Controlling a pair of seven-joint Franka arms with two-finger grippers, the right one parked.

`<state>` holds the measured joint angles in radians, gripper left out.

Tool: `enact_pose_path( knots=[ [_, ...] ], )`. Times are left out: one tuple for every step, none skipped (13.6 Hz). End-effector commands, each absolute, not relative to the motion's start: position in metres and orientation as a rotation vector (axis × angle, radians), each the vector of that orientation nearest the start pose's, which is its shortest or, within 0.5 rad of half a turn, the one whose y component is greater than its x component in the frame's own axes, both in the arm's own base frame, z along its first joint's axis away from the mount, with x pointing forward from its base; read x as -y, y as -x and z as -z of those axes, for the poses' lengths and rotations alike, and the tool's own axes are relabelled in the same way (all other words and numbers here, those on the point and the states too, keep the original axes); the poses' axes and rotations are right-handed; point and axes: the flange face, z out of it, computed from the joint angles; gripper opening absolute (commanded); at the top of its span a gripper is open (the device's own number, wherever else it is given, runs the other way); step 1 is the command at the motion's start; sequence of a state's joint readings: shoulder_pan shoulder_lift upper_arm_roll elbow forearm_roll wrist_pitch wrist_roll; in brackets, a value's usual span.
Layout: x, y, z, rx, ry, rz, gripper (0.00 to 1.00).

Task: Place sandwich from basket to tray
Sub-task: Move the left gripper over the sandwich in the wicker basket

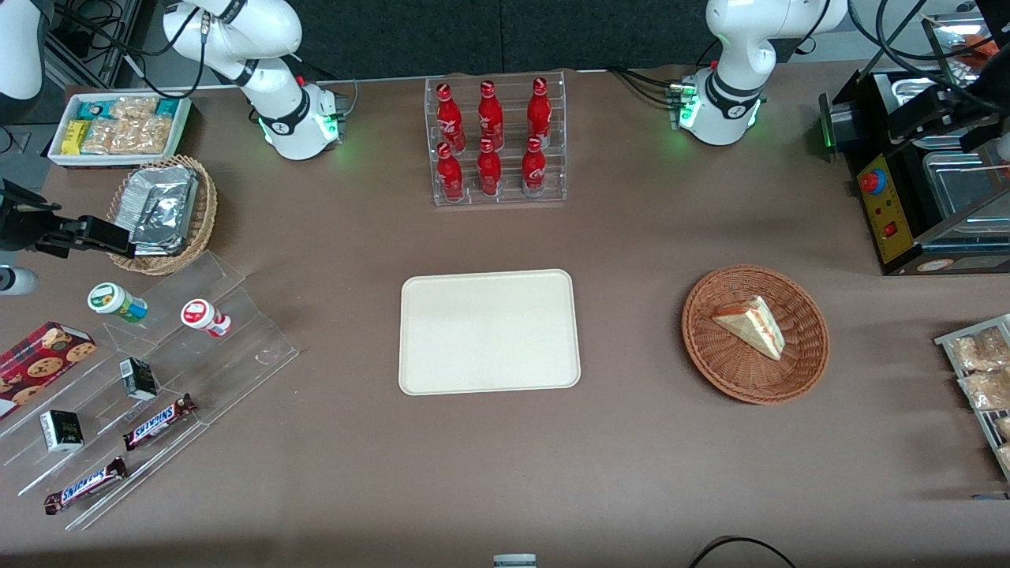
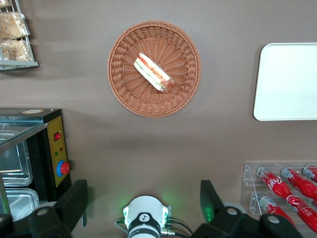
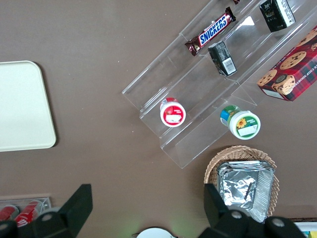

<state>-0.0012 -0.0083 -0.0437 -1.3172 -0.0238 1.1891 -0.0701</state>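
The left arm's black two-finger gripper (image 2: 143,203) is hanging high above the brown table (image 1: 631,457), its fingers (image 2: 74,201) spread wide and holding nothing. The pale triangular sandwich (image 1: 752,323) is lying in the round reddish-brown wicker basket (image 1: 730,379) toward the working arm's end, well apart from the flat cream rectangular tray (image 1: 488,331) mid-table.

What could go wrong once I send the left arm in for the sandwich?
The sandwich is a soft wedge lying on its side in the basket; a hard pinch might squash it or push out filling. The gripper, open, hangs high above the table, nearer the machine than the basket, so its descent may drift off target. The light basket might shift or lift if a finger catches the weave. The tray is bare.
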Motion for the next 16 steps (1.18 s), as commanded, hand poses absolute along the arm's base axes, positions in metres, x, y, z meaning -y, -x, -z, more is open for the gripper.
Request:
enact_pose_path(
  knots=[
    [0.031,-0.497,-0.717,-0.001,3.160,-0.199,1.00],
    [0.031,-0.499,-0.714,-0.001,3.160,-0.206,1.00],
    [0.030,-0.500,-0.713,0.003,3.153,-0.208,1.00],
    [0.028,-0.505,-0.706,0.018,3.133,-0.217,1.00],
    [0.023,-0.515,-0.691,0.057,3.097,-0.251,1.00],
    [0.019,-0.523,-0.674,0.125,3.072,-0.289,1.00],
    [0.016,-0.534,-0.657,0.212,3.061,-0.292,1.00],
    [0.017,-0.542,-0.637,0.324,3.048,-0.267,1.00],
    [0.018,-0.550,-0.611,0.477,3.023,-0.237,1.00],
    [0.020,-0.555,-0.589,0.574,3.003,-0.229,1.00],
    [0.023,-0.558,-0.570,0.644,2.992,-0.223,1.00],
    [0.025,-0.561,-0.554,0.723,2.973,-0.209,1.00],
    [0.027,-0.564,-0.534,0.828,2.946,-0.199,1.00],
    [0.028,-0.566,-0.514,0.950,2.913,-0.179,1.00],
    [0.028,-0.567,-0.490,1.083,2.874,-0.143,1.00],
    [0.029,-0.566,-0.469,1.161,2.854,-0.103,1.00]
  ],
)
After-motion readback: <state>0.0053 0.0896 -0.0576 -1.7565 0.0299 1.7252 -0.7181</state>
